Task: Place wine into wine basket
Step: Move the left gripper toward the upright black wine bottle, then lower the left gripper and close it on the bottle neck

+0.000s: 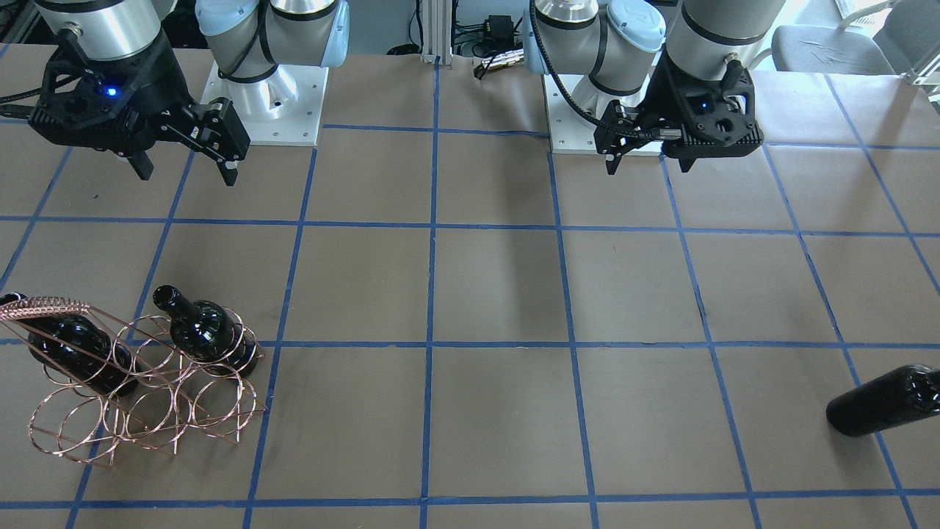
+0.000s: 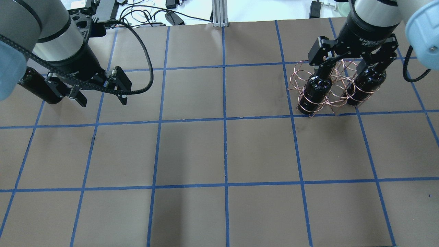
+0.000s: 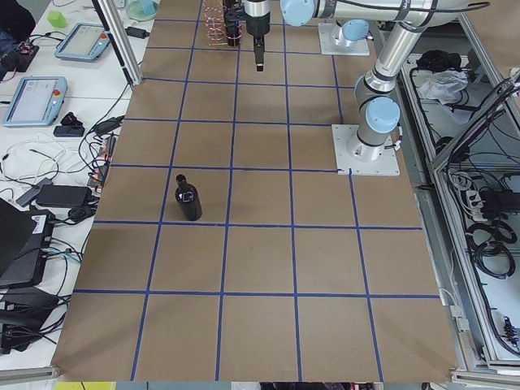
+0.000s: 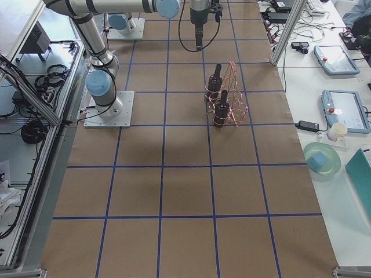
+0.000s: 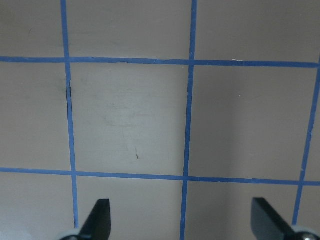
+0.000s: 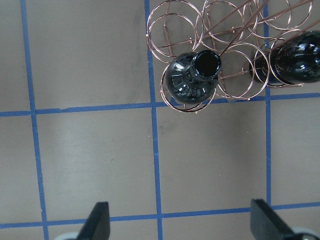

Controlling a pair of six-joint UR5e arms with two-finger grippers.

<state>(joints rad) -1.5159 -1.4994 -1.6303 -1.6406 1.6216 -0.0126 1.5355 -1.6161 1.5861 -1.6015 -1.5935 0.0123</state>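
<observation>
Left fingers (image 5: 100, 219) and right fingers (image 6: 99, 221) gape empty; wine (image 3: 190, 203) stands apart from wine basket (image 1: 143, 393).

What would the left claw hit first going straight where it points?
The table: the left claw points down at its bare brown top. Nothing else shows in its line; height above it is unclear.

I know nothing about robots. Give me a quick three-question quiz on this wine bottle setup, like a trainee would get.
1. How many things does the wine basket hold?
2. True or false: the left gripper and the right gripper both have open, empty jaws.
3. The loose wine is: A lying flat, B standing upright, C held aloft.

Key: 1. Two bottles. 2. True. 3. B.
</observation>
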